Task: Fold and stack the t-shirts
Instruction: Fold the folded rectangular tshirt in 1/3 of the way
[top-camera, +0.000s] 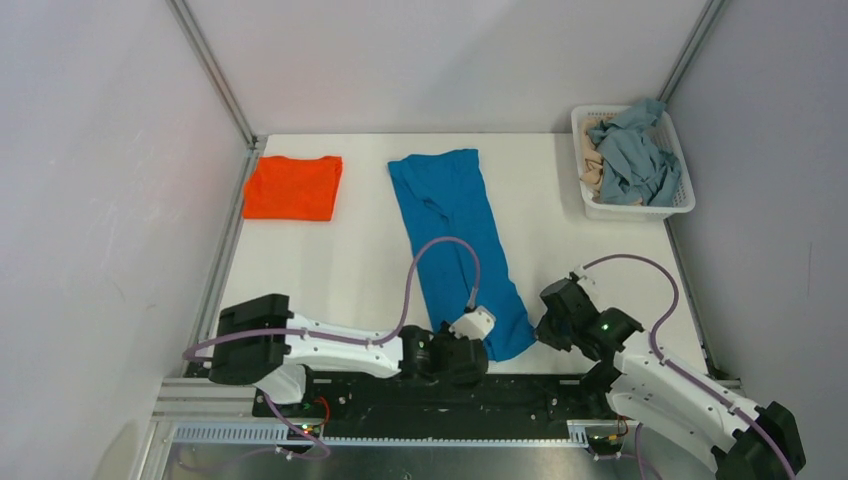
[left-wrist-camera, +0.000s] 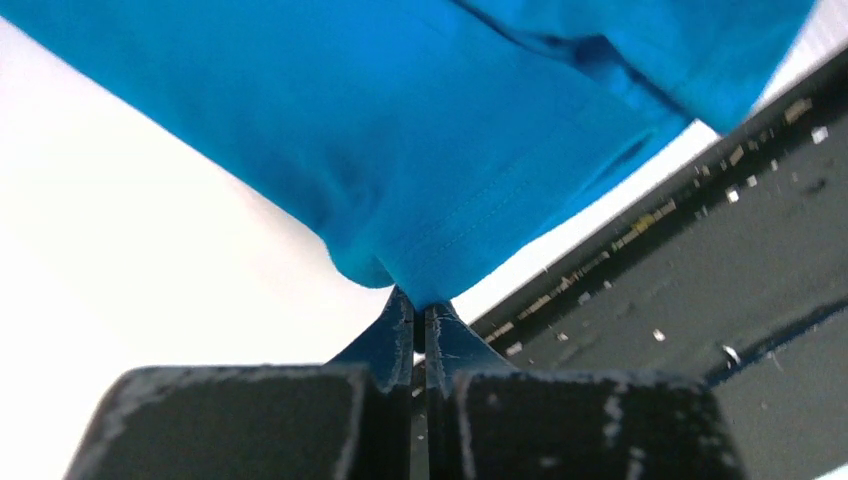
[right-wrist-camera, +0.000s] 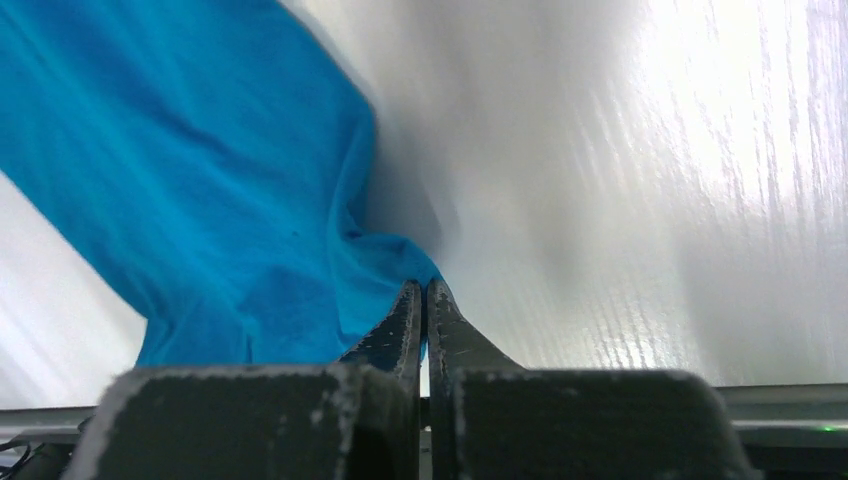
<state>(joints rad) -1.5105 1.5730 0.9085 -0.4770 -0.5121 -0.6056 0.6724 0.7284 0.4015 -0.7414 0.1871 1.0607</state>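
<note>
A blue t-shirt (top-camera: 455, 230) lies folded lengthwise in a long strip down the middle of the white table. My left gripper (top-camera: 482, 352) is shut on its near left corner; in the left wrist view the blue cloth (left-wrist-camera: 440, 150) bunches right at the closed fingertips (left-wrist-camera: 395, 320). My right gripper (top-camera: 540, 335) is shut on the near right corner; the cloth (right-wrist-camera: 200, 200) meets its closed fingertips (right-wrist-camera: 440, 300). A folded orange t-shirt (top-camera: 294, 187) lies at the far left of the table.
A white basket (top-camera: 668, 207) at the far right holds crumpled grey-blue and beige shirts (top-camera: 630, 155). The table's near edge and black rail (top-camera: 520, 395) run just under both grippers. Enclosure walls stand on the left, right and back.
</note>
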